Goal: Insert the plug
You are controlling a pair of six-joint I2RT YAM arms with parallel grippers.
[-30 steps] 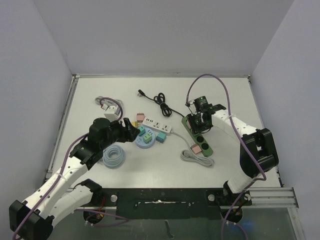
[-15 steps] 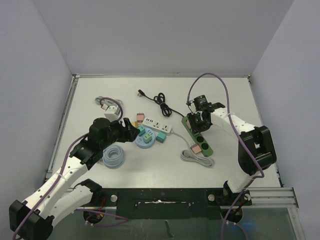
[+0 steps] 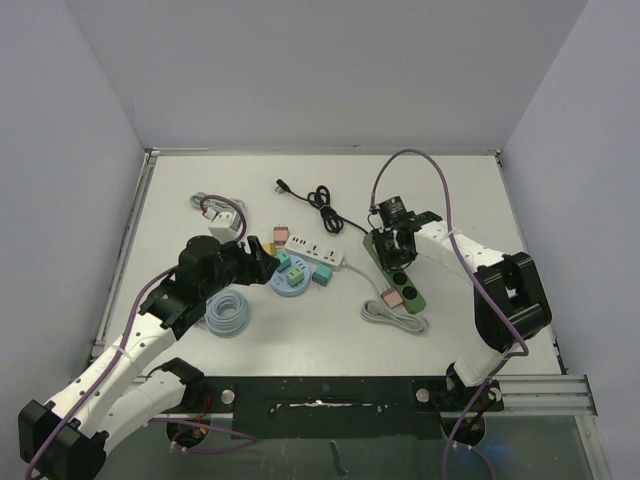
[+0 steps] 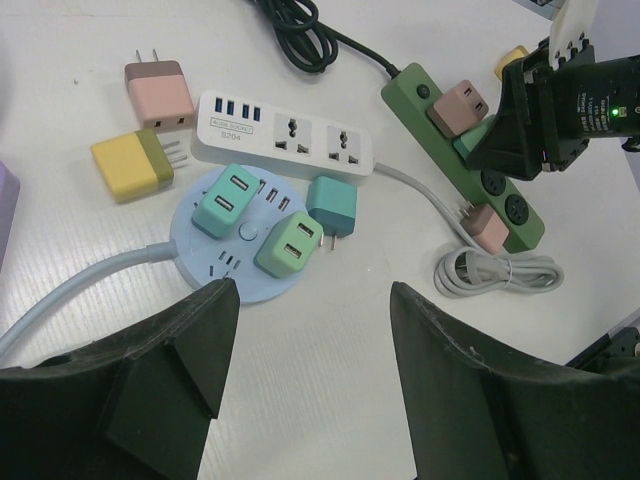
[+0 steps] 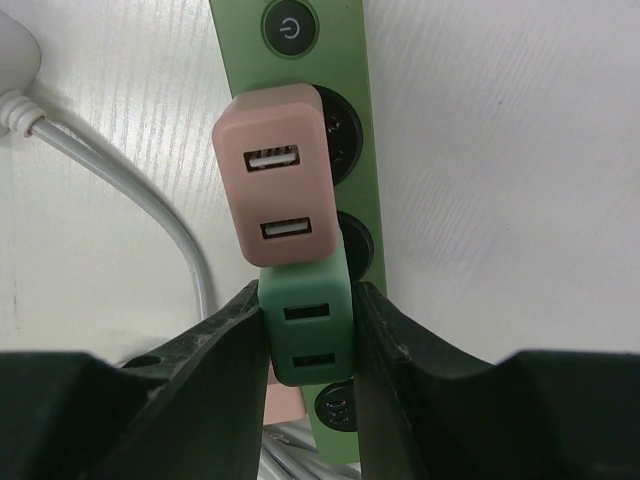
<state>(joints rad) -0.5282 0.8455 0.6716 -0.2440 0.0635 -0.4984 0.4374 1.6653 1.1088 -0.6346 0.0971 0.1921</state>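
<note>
My right gripper (image 5: 308, 325) is shut on a green USB plug (image 5: 307, 322), held over the dark green power strip (image 5: 340, 90) just in front of a pink plug (image 5: 278, 185) that sits in the strip. I cannot tell whether the green plug is seated. In the top view the right gripper (image 3: 393, 238) is over the strip (image 3: 410, 285). My left gripper (image 4: 305, 370) is open and empty above the table, near a round blue socket hub (image 4: 210, 265) holding two green plugs; it also shows in the top view (image 3: 262, 252).
A white power strip (image 4: 285, 135), a loose pink plug (image 4: 160, 90), a yellow plug (image 4: 135, 165) and a teal plug (image 4: 332, 205) lie around the hub. A grey cable coil (image 4: 500, 272) and another pink plug (image 4: 485, 228) lie by the green strip. A black cable (image 3: 325, 208) lies behind.
My right gripper has shifted slightly left and back along the green strip with the green plug. The left arm has not moved.
</note>
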